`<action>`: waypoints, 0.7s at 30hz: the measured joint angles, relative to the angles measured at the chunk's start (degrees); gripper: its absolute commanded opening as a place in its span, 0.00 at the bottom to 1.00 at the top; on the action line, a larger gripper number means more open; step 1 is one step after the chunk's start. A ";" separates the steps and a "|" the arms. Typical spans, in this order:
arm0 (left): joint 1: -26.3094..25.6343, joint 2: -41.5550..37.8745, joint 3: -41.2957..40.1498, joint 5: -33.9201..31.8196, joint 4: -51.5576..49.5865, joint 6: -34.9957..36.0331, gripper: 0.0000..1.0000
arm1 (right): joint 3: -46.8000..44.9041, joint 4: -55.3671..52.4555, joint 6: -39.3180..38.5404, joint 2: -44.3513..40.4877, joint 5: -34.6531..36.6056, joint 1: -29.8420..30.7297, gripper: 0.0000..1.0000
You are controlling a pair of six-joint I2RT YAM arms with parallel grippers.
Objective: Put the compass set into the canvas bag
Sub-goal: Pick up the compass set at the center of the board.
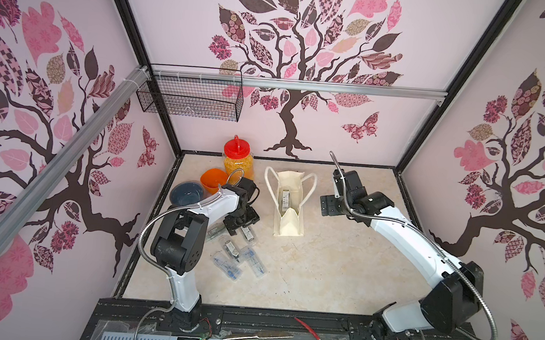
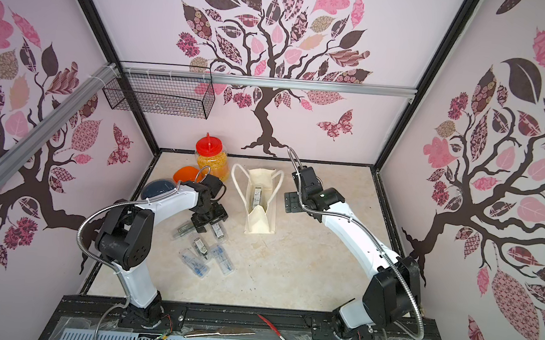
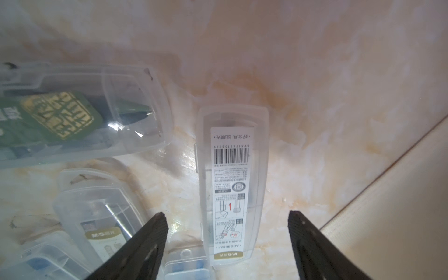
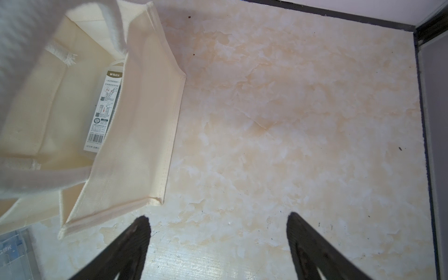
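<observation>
1. In both top views the left gripper point(image 1: 240, 228) hangs low over a scatter of clear cases point(image 1: 239, 259). One labelled compass set point(image 1: 247, 234) lies right at its fingers. The right gripper point(image 1: 328, 206) sits apart from the canvas bag point(image 1: 288, 227), which stands open with another case point(image 1: 284, 200) already inside.
2. Left wrist view: the fingers point(image 3: 155, 240) are spread. The compass set's near end lies between them with a gap on either side, so nothing is pinched yet. Neighbouring cases point(image 3: 80, 109) lie outside one finger. The case looks light, rigid and smooth, so probably slippery. Closing across its narrow width near mid-length should hold it best, and too hard a squeeze might pop the lid.
3. Right wrist view: the fingers point(image 4: 135, 242) are spread on nothing, with bare table point(image 4: 291, 121) between them. The bag's soft wall sits just outside one finger and would likely give if nudged.
</observation>
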 measured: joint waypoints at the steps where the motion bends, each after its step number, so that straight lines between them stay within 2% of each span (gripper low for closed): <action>1: -0.17 0.39 0.00 0.00 0.02 -0.17 0.78 | -0.11 0.00 0.02 -0.11 0.04 0.00 0.91; 21: -1.70 4.00 0.00 -0.46 -0.15 -0.55 0.72 | -1.05 0.81 0.07 -0.72 -0.76 -0.26 0.91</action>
